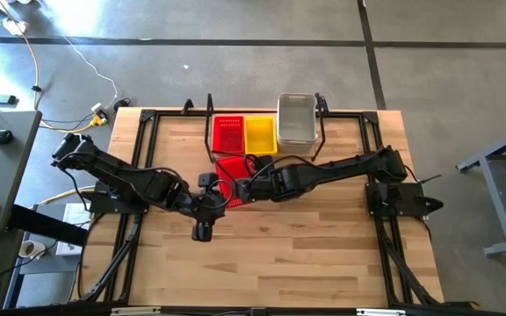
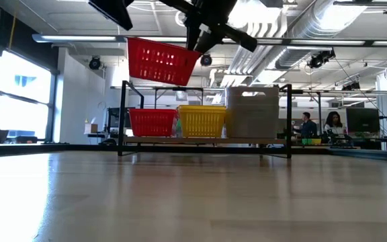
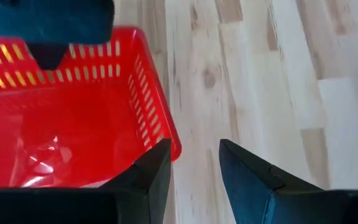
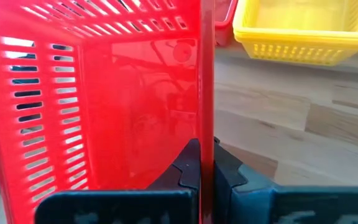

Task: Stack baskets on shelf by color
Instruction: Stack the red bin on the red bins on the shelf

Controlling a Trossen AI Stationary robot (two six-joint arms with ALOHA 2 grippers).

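A red basket hangs tilted in the air in front of the shelf, shut in my right gripper. In the high view this basket lies between both grippers. On the black wire shelf sit red baskets, yellow baskets and grey-white baskets, side by side on their bottoms. My left gripper is open just beside the held basket's corner, on its left side; I see no contact. My right gripper pinches the red basket's long side wall at its rim, one finger inside the basket and one outside. It comes from the table's right. The basket is lifted clear of the table and tilted, with its far end higher.
Bare wooden tabletop spreads out in front of the shelf. Black arm frames run along both sides of the table. In the room behind, people sit at desks, far from the table.
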